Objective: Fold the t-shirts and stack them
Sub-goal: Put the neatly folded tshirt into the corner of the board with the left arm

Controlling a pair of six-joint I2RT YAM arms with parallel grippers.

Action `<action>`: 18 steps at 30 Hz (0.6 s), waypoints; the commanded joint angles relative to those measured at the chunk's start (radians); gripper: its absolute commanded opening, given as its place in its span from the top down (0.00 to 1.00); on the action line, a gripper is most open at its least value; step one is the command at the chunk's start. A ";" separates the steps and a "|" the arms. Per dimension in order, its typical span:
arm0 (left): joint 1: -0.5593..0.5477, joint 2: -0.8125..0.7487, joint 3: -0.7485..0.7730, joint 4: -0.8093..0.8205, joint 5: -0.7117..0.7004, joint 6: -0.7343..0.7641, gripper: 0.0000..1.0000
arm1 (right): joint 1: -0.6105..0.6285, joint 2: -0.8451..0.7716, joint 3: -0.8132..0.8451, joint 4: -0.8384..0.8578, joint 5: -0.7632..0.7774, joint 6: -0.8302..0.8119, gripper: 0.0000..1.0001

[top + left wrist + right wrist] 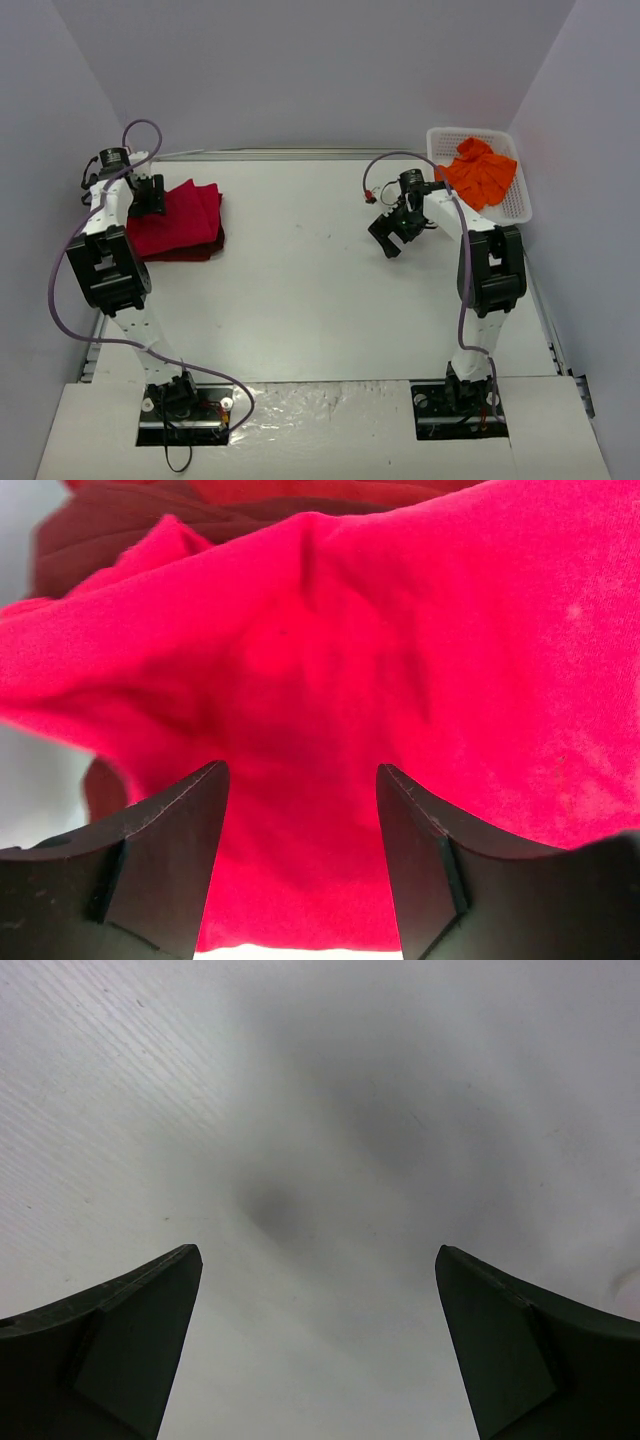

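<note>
Your left gripper (300,768) sits low at the far-left side of the bench (300,290), its jaws apart with nothing pinched. The red t-shirt (420,660) fills the wrist view just beyond them. That shirt lies folded on top of the maroon t-shirt (195,255), whose dark edge shows along its near side. The orange t-shirt (480,172) lies crumpled in the white basket (520,208) at the far-right corner. Your right gripper (318,1250) hangs over bare bench just left of the basket, jaws wide apart and holding nothing. The step in hand looks like settling the red shirt on the stack, and a raised ridge of cloth stands ahead of the left jaws. Press that ridge flat if you can, then lift straight up so the jaws do not drag the top layer off the maroon one. For the orange shirt, aim the right jaws at a hem or shoulder, not the middle of the bunch.
</note>
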 commanded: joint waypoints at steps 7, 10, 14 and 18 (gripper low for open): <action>-0.004 0.038 0.106 0.012 0.049 0.002 0.40 | -0.042 0.041 -0.006 -0.036 -0.009 -0.002 0.00; 0.005 0.041 0.100 0.026 0.023 0.016 0.40 | -0.045 0.049 -0.004 -0.036 -0.009 -0.003 0.00; 0.017 0.036 0.073 0.059 -0.035 0.029 0.40 | -0.045 0.061 -0.004 -0.036 -0.008 -0.005 0.00; 0.023 0.036 0.054 0.084 -0.065 0.039 0.59 | -0.045 0.076 -0.006 -0.034 -0.003 -0.006 0.00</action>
